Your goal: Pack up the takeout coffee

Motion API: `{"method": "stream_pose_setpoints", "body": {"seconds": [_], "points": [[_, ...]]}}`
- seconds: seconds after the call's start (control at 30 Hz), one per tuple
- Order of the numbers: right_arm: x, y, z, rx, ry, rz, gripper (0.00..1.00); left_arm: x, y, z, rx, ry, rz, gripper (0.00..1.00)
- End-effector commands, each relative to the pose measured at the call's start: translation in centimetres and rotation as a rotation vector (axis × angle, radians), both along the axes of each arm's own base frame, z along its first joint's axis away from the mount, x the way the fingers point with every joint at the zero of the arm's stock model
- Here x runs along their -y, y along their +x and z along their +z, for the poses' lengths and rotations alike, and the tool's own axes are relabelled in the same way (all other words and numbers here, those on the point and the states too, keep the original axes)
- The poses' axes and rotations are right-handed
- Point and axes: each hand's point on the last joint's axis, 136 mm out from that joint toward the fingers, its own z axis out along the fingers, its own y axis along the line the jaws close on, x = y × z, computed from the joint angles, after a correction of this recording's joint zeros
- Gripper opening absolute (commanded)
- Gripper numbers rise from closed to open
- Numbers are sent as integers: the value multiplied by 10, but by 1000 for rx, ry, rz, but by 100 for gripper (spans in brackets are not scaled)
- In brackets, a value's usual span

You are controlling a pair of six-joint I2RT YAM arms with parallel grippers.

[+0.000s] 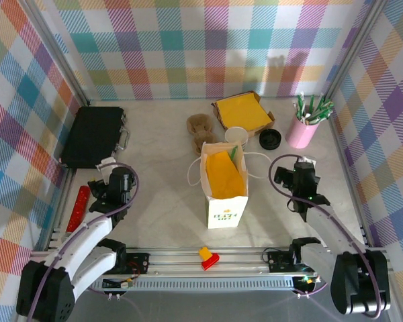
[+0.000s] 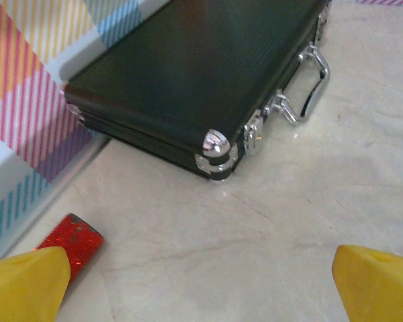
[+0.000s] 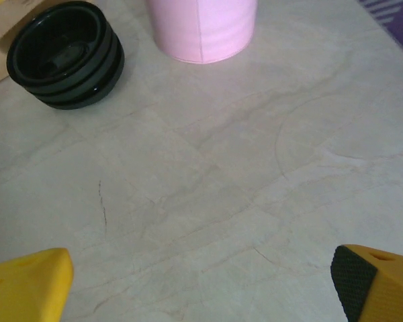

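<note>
Showing, at far left, a black briefcase [image 1: 93, 136] lying flat by the checked wall, chrome handle pointing rightward, and a red glittery bar [image 1: 78, 207] lying nearer along the edge. Catching the left gripper [image 2: 201, 288] spreading its yellow fingertips [image 2: 27, 282] wide, gripping nothing, over bare tabletop [image 2: 255, 235] just short of the case's corner. Centring on a white paper bag [image 1: 225, 201] standing upright, yellow paper [image 1: 225, 173] filling its mouth, a green sliver [image 1: 233, 153] peeking beside it, too small for telling whether the takeout coffee. Passing a cream cup [image 1: 236, 135], stacked black lids [image 1: 270, 139] and a pink cup of straws [image 1: 302, 131] behind. Ending with the right gripper [image 3: 201, 288] gaping empty, facing lids and pink cup.
</note>
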Motion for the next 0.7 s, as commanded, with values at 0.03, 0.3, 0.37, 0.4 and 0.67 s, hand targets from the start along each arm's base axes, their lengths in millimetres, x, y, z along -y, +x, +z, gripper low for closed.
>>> {"method": "stream_pose_setpoints", "body": {"seconds": [0.03,0.3,0.37,0.4,0.67], "points": [[-14,36,20,192,-33,112,99,8,21,0,115,-47,-38,100],[-25,61,24,233,-103,212,99,21,44,-6,185,-36,-143,100],[-26,67,28,268,-121,224,99,24,49,-6,201,-32,-161,100],[-27,70,29,276,-127,234,99,26,53,-5,205,-25,-174,100],[-39,89,16,283,-68,309,99,43,80,-6,248,5,-287,100]]}}
